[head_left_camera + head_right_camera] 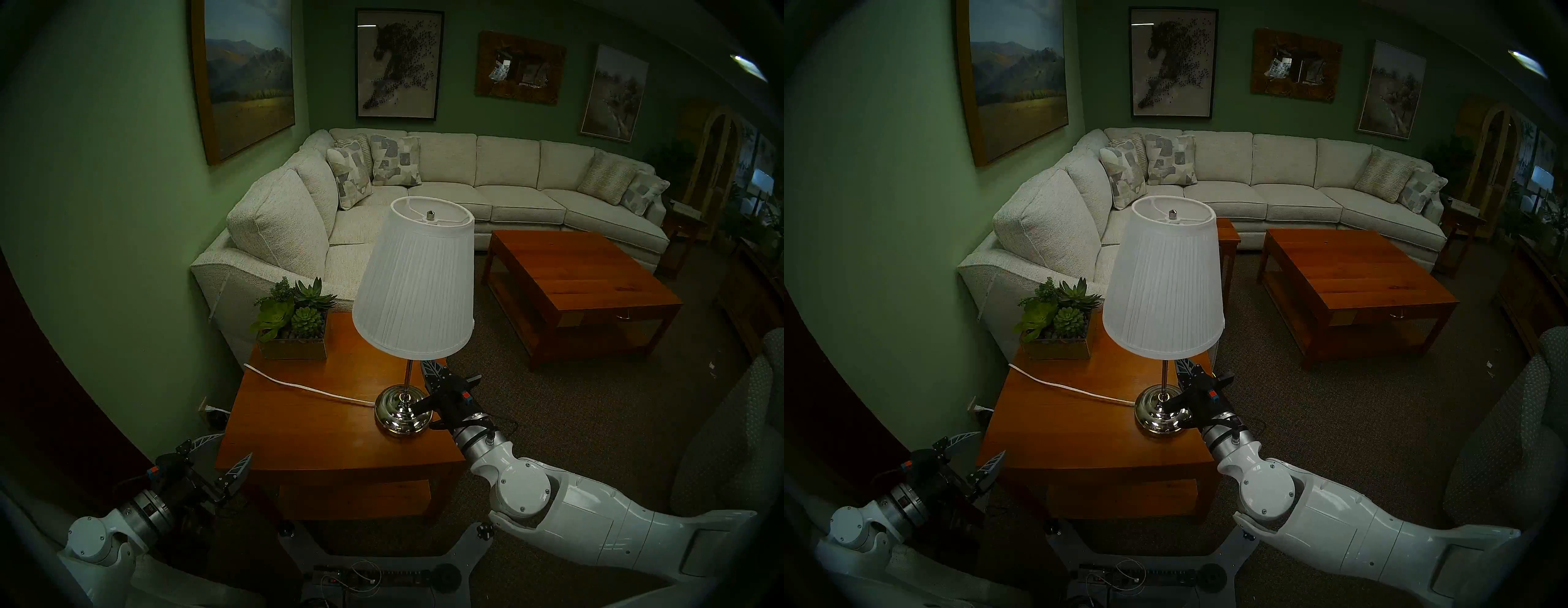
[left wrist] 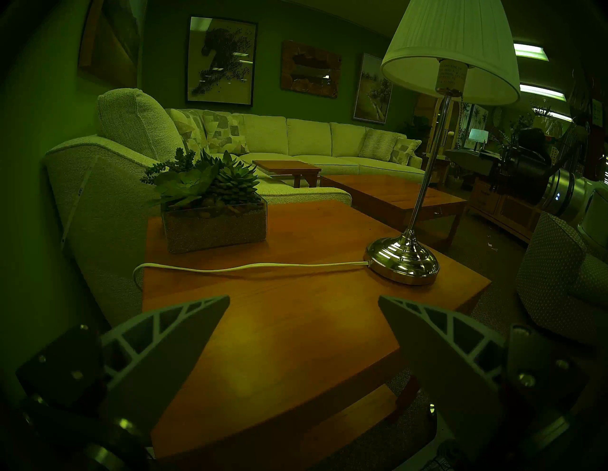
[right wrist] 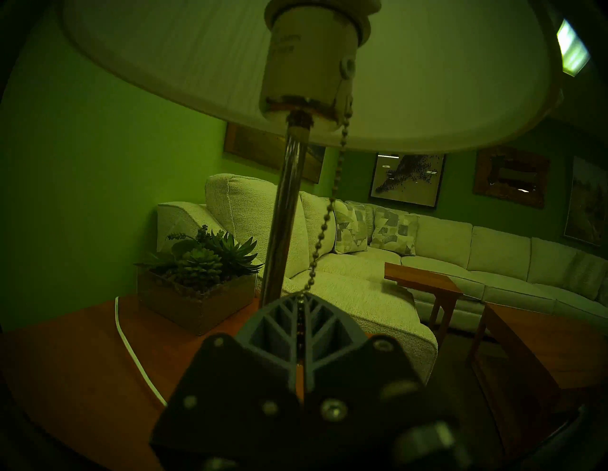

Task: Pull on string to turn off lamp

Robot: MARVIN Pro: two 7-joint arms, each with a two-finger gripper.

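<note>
Near the wooden side table's [image 1: 297, 429] right edge, the thin beaded metal pull chain [image 3: 325, 217] under the white pleated-shade chrome lamp [image 1: 418, 288] is pinched by the right gripper [image 3: 301, 297]; a sideways pull could tip the lamp.

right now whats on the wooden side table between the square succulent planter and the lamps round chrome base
Only the flat white power cord, running from the round chrome base past the square succulent planter; otherwise bare wood, clearest in the left wrist view.
</note>
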